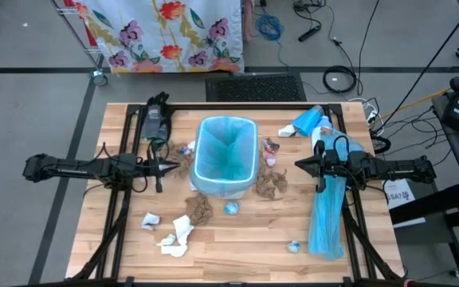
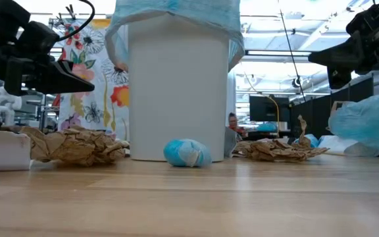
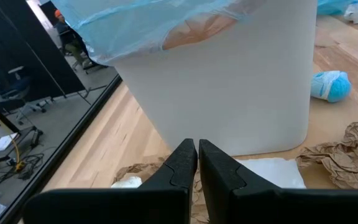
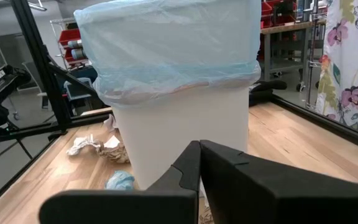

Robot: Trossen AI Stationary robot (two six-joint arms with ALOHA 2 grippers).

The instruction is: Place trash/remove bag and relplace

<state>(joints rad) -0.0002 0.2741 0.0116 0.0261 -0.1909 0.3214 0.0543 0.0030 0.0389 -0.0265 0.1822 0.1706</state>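
A white bin (image 1: 225,185) lined with a light-blue bag (image 1: 228,143) stands upright in the middle of the table. The trash lies on the wood around it: brown paper wads (image 1: 199,207) (image 1: 273,183), white tissue (image 1: 175,237) and small blue wads (image 1: 231,208) (image 1: 294,246). My left gripper (image 1: 174,166) hovers shut just left of the bin, pointing at its wall (image 3: 241,93). My right gripper (image 1: 297,164) hovers shut to the right of the bin and points at it (image 4: 185,130). Neither gripper holds anything.
A long light-blue plastic strip (image 1: 327,215) lies along the table's right side under my right arm, with more blue plastic (image 1: 309,121) at the far right. A dark device (image 1: 154,119) sits at the far left. Bare wood shows along the near edge (image 1: 237,255).
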